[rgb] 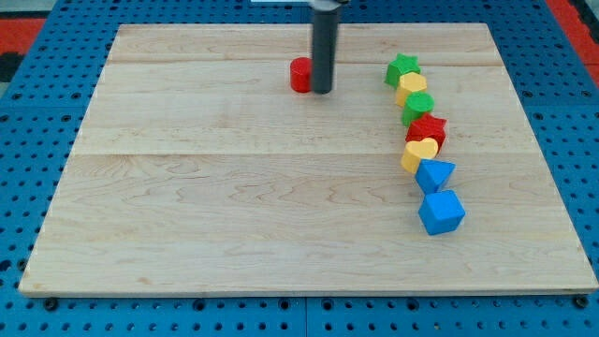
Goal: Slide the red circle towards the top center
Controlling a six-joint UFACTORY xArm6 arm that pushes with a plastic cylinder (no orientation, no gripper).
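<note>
The red circle [299, 75] lies on the wooden board [234, 206] near the view's top, a little left of centre. My tip [322, 91] stands right against the red circle's right side, at its lower right edge. The dark rod rises from there out of the view's top and hides part of the circle's right edge.
A curved row of blocks runs down the view's right: a green star [402, 68], a yellow block [412, 87], a green block [418, 105], a red star [428, 130], a yellow heart [420, 152], a blue triangle [434, 174], a blue cube [441, 212].
</note>
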